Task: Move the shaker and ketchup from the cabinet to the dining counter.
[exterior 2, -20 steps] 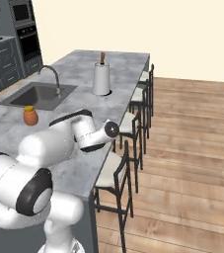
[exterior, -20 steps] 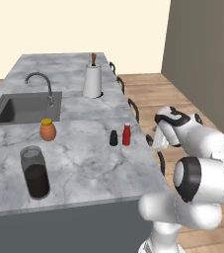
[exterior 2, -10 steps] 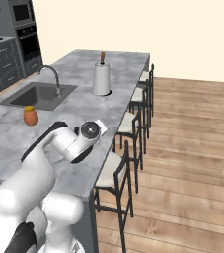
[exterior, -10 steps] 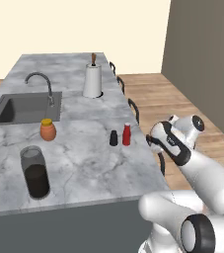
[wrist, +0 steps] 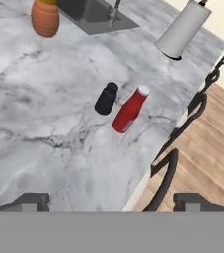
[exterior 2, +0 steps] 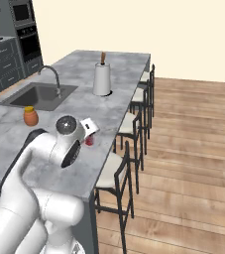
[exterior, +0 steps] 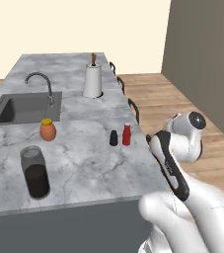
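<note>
gripper point(wrist: 108, 200) apart, empty | shaker point(wrist: 106, 98) beside ketchup point(wrist: 130, 110) | orange jar point(wrist: 45, 16), stools point(exterior 2: 130, 130) near

No lettering, label, brand, number or sign can be read anywhere in these views. The small red bottle with white cap point(wrist: 130, 111) and the small black shaker point(wrist: 106, 98) beside it show plain, unmarked surfaces.

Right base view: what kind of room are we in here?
A home kitchen, it seems, rendered in simulation. A long marble island counter carries an inset sink with a curved faucet, bar stools line its edge, and a built-in wall oven stands in the far corner.
</note>
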You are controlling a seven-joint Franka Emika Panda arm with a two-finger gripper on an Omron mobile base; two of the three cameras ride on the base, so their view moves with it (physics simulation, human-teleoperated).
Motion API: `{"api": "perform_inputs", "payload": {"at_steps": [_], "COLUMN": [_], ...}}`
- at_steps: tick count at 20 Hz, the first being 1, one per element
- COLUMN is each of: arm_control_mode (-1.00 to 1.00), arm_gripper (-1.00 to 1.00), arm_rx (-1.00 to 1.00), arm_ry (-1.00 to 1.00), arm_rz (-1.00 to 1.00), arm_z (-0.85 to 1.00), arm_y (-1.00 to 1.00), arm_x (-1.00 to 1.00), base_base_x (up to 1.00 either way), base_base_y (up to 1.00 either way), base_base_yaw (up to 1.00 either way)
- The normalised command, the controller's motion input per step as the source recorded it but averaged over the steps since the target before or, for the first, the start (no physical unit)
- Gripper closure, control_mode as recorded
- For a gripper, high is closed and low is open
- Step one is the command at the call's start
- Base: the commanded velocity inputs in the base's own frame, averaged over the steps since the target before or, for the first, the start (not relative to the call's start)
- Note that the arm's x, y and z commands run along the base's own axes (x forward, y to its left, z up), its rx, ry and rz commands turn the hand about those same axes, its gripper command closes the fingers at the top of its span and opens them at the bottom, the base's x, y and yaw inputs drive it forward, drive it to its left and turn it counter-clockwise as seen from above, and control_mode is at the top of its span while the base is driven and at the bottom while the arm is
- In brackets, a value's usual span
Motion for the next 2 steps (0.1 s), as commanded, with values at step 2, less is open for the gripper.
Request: {"api": "perform_inputs", "payload": {"at_steps": [2], "arm_control_mode": [-1.0], "arm_gripper": [-1.0], "arm_rx": [0.0], "arm_ry": [0.07], "arm_rz": [-0.25], "arm_z": [0.38], "arm_y": [0.07], "arm_x": [-0.51], "base_base_x": [0.0], "base_base_y": [0.0], "base_base_yaw": [0.0]}}
